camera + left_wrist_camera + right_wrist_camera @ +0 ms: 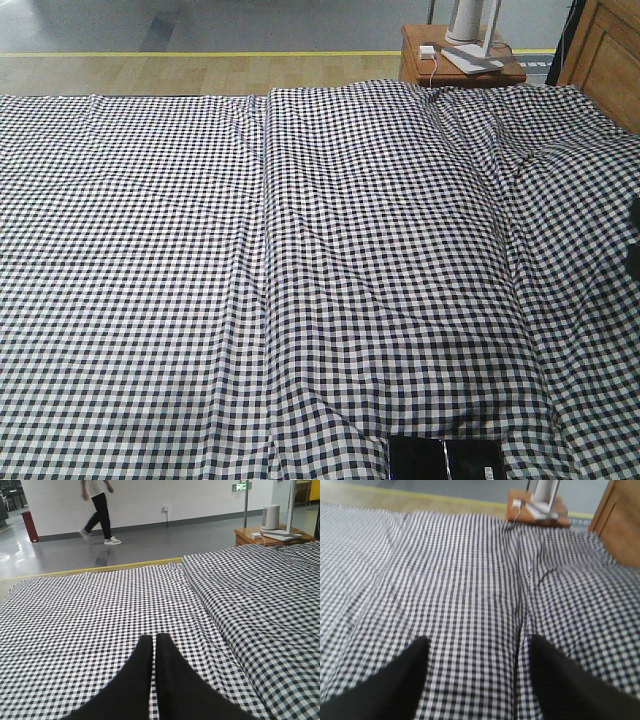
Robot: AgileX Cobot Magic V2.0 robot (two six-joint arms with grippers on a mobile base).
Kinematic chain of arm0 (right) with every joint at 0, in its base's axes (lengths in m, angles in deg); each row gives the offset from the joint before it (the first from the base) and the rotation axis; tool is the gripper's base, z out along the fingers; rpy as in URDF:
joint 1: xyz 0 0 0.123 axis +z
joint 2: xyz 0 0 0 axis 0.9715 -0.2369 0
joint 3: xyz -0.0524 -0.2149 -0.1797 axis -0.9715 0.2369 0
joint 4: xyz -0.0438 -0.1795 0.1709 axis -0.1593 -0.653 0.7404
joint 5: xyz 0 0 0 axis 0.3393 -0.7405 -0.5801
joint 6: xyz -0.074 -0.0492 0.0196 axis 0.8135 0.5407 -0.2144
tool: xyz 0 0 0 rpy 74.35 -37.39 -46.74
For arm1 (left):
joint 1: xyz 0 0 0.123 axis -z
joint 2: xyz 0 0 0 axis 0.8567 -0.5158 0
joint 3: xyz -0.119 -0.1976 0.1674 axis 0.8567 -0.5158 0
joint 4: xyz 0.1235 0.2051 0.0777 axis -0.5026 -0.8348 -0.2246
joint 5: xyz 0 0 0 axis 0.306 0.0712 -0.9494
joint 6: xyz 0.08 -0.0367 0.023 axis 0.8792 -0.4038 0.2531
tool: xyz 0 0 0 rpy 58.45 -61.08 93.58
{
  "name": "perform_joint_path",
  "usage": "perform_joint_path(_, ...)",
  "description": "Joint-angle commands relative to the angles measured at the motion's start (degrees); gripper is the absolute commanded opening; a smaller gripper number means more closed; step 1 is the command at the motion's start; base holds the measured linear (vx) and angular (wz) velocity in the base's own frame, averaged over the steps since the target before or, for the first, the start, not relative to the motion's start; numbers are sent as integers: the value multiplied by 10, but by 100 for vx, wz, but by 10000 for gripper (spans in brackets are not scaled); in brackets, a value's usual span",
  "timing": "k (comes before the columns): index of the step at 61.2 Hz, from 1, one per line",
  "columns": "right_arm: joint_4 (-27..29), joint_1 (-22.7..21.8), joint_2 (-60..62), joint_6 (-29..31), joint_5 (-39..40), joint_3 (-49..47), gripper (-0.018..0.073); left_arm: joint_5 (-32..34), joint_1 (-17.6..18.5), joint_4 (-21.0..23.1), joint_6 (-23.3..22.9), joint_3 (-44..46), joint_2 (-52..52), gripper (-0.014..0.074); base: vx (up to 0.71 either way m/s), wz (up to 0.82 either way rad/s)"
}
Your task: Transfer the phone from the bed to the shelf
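Currently empty: spread right gripper, pressed-together left gripper. Could bunch the bed sheet under the thin phone, or shove it off the edge.

Even, soft indoor light; one view blurred

We see the bed lit flatly in the front view, with no strong direction to the light; its folds cast only faint shadows, and a darker patch lies low on its right side. In the left wrist view the grey floor shines with pale glare at the far left, and the left gripper, close to the lens, is soft-edged. The right wrist view is smeared throughout: the checks run into streaks, and the right gripper shows as dark, unfocused shapes without detail
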Motion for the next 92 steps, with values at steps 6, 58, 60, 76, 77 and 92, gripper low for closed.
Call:
perform_joint_path(6, 3, -3, -20, 3, 29, -19, 730, 41, 1, 3, -2, 15, 3, 1, 0, 0)
perform_joint_path(58, 120, -177, -210, 54, -224, -174, 654, 41, 1, 3, -2, 15, 3, 1, 0, 0)
perform_joint_path(60, 137, -189, -226, 69, -222, -174, 654, 41, 1, 3, -2, 15, 3, 1, 0, 0)
perform_joint_path(76, 204, -254, -355, 191, -222, -174, 645, 41, 1, 3, -2, 15, 3, 1, 0, 0)
perform_joint_path(77, 208, -257, -366, 198, -222, -174, 644, 41, 1, 3, -2, 15, 3, 1, 0, 0)
perform_joint_path(92, 277, -271, -501, 302, -223, -174, 634, 41, 1, 3, -2, 15, 3, 1, 0, 0)
